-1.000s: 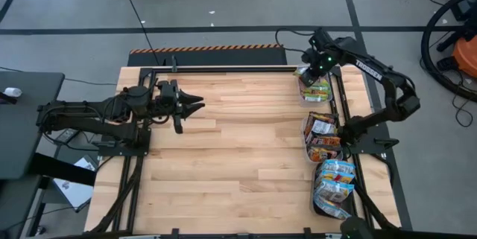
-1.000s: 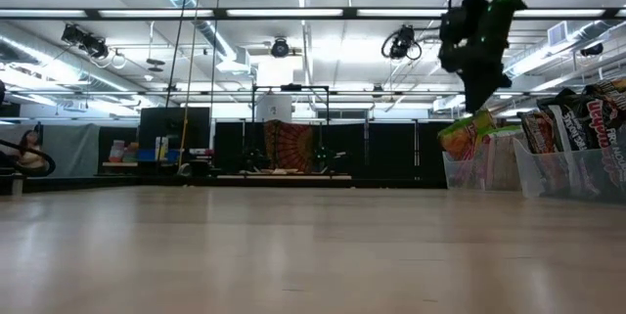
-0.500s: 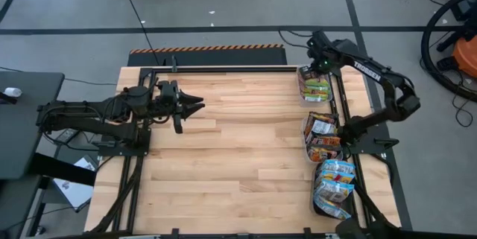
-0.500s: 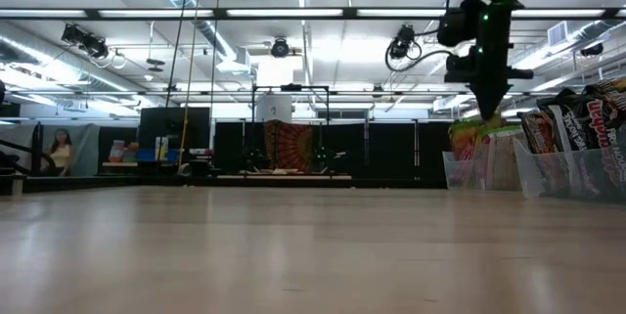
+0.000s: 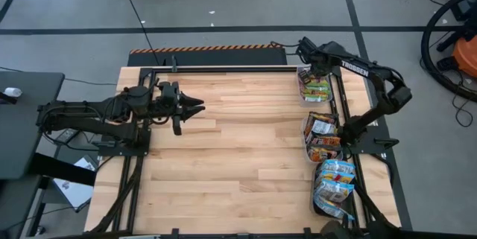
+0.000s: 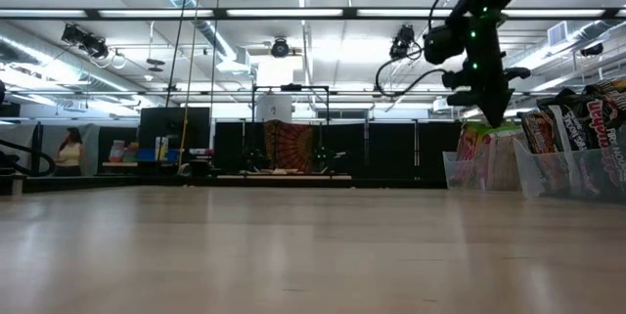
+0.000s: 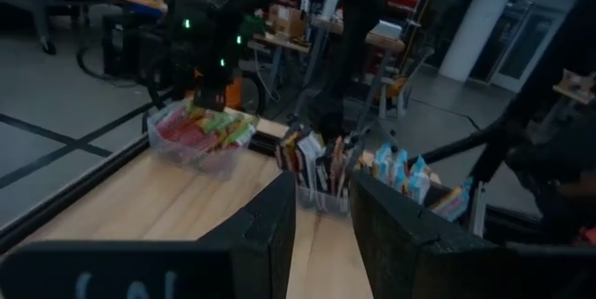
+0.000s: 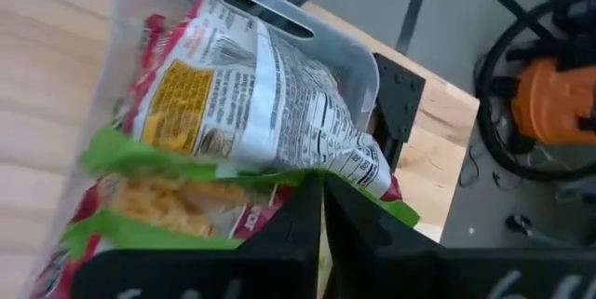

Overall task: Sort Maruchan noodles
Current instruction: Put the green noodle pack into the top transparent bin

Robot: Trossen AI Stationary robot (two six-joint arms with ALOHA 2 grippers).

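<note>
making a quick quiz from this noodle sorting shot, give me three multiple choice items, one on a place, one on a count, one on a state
1. Where do the clear plastic trays of shiny noodle packets stand?
A. right table edge
B. left edge
C. table middle

2. How many trays?
A. one
B. three
C. five

3. The right gripper's fingers are:
A. shut, empty
B. gripping a packet
C. wide open

Answers: 1 A, the high view shows them lined along that side. 2 B, three show there. 3 A, its wrist view shows the dark fingers together above the packets.

robot lab, ceiling lights [image 6: 293, 13], cabled floor [image 5: 223, 1]
</note>
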